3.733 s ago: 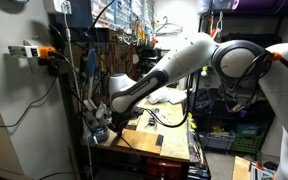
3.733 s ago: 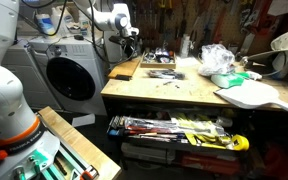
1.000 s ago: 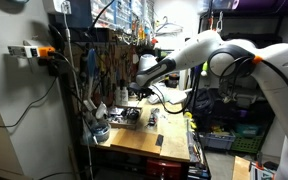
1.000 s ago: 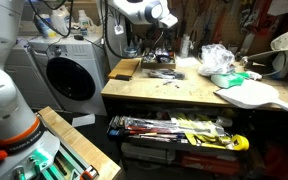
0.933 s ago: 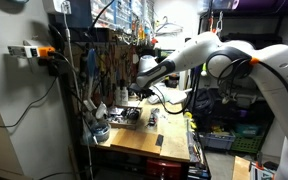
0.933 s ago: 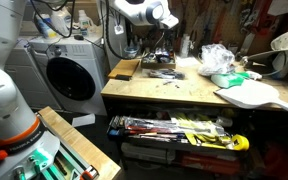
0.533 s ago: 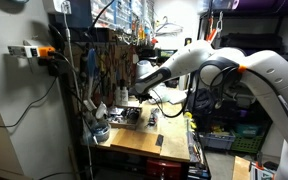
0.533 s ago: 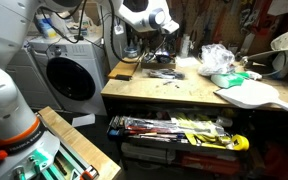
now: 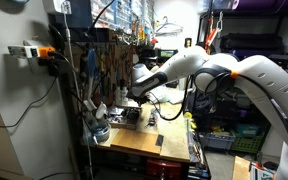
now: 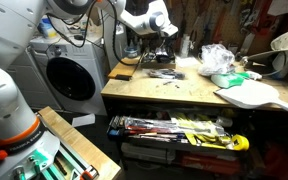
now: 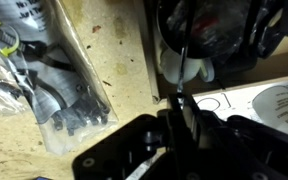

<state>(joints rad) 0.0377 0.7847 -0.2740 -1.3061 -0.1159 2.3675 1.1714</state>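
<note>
My gripper comes in from the bottom of the wrist view, its dark jaws pressed together on something thin. It hangs over the wooden workbench top, beside a clear bag of black metal tools and a white rounded object at the edge of a black bin. In both exterior views the gripper hovers just above a tray of tools at the back of the bench.
A wooden board lies next to the tray. A crumpled plastic bag and a white flat shape lie further along the bench. A washing machine stands beside it. A pegboard of tools rises behind.
The arm has swung from the bench's end by the board to over the tool tray, then lowered a little in the last second. The jaws look unchanged.
</note>
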